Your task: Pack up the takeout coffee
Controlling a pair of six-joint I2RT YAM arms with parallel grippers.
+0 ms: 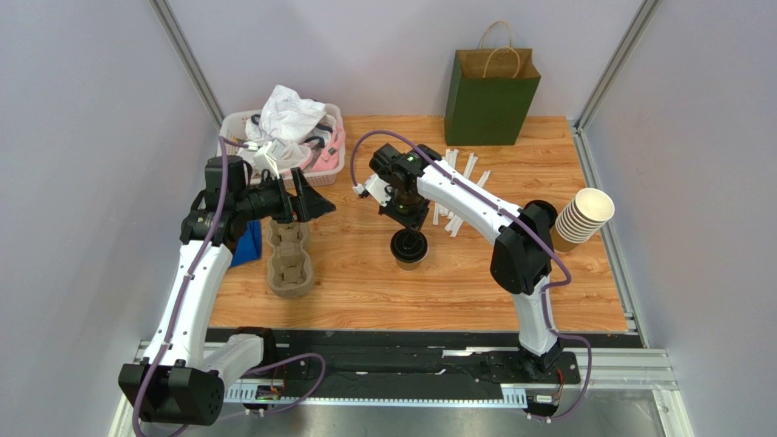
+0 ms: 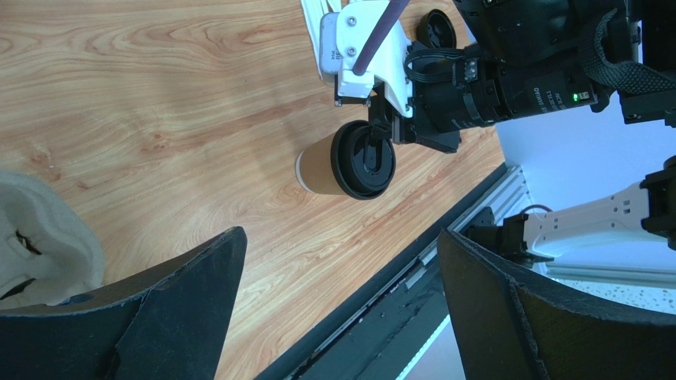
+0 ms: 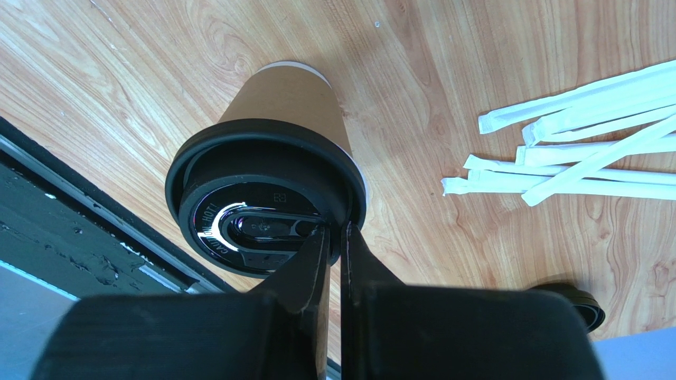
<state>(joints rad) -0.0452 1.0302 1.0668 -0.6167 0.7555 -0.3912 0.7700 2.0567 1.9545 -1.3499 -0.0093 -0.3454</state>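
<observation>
— Well, where is the takeout coffee (image 1: 409, 248) to be found?
— It is seen standing upright on the wooden table (image 1: 365, 291), directly beneath the right gripper (image 1: 407, 231). The black lid is pressed from above by the closed fingers (image 3: 309, 269). That contact is made out in both wrist views, where the fingertips are set together on the lid top. From above, the contact is hidden by the wrist.
— And what is added by the left wrist view?
— The cup's kraft side is shown there, and the left gripper (image 2: 341, 317) is seen spread wide open. A moulded-pulp carrier (image 1: 289, 259) lies close beside and below it.
— Which containers are noted?
— A bin (image 1: 333, 168) beyond the left gripper is filled with crumpled white material. A green paper bag (image 1: 491, 96) is stood beyond the right gripper, and its inside cannot be seen. Stacked paper cups (image 1: 584, 217) are tilted well to that gripper's right. Wrapped straws (image 3: 587, 150) are scattered just beyond it, with a loose black lid (image 3: 575, 305) near them.
— And the room?
— Plain grey walls and aluminium rails are set around the table.
</observation>
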